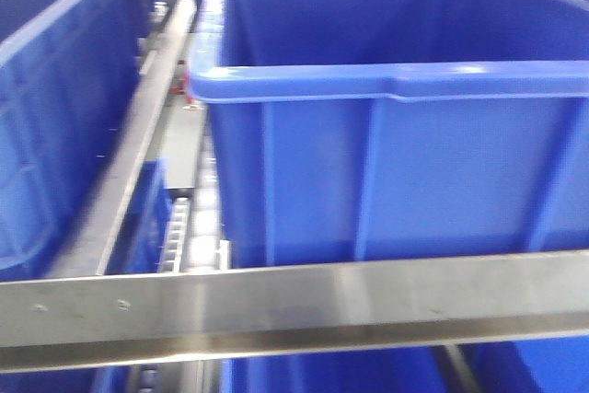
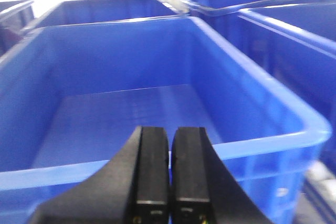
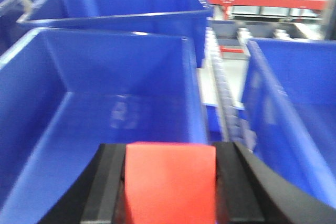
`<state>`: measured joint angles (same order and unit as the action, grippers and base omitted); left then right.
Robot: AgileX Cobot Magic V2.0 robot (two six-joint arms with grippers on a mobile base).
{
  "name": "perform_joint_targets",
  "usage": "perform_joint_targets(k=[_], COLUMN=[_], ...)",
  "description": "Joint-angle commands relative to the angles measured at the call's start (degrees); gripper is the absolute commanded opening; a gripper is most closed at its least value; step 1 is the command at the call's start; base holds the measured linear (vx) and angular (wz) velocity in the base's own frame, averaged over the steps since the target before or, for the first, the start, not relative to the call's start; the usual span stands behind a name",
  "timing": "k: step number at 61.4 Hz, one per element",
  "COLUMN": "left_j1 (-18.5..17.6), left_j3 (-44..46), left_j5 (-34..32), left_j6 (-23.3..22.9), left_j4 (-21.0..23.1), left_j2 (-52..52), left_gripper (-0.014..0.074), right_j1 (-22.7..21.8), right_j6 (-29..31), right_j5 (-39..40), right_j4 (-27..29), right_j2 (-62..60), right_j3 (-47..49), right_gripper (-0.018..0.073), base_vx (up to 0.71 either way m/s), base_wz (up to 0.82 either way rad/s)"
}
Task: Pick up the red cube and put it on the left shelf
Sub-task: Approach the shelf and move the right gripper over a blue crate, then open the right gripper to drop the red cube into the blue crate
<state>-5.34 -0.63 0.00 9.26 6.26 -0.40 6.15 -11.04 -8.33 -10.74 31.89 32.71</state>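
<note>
Right gripper (image 3: 170, 183) clamped the red cube (image 3: 170, 179) above a blue crate (image 3: 173, 77), not yet released onto the left shelf (image 1: 294, 306).

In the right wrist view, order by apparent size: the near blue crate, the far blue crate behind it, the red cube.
1. near blue crate, clearly largest.
2. far blue crate and red cube look alike; the cube is very near the camera, so no ranking.

Warehouse, blue crates (image 1: 396, 135), steel roller rack (image 1: 294, 306)
</note>
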Motion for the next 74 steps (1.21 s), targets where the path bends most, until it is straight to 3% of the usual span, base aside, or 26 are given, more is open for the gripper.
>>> perform_joint_targets(k=[1, 74], left_j1=[0.1, 0.1], left_j3=[-1.3, -1.3], left_j5=[-4.8, -4.8], left_j6=[-0.1, -0.1], left_j4=[0.5, 0.5], left_j2=[0.3, 0.3], left_gripper=[0.0106, 0.0106], right_j1=[-0.4, -0.4], right_j6=[0.2, 0.2], right_j5=[5.1, 5.1], right_j4=[-0.7, -0.7], right_j2=[0.1, 0.1], right_j3=[1.7, 1.7], right_gripper=[0.0057, 0.0057], base_vx=[0.02, 0.01], base_wz=[0.11, 0.02])
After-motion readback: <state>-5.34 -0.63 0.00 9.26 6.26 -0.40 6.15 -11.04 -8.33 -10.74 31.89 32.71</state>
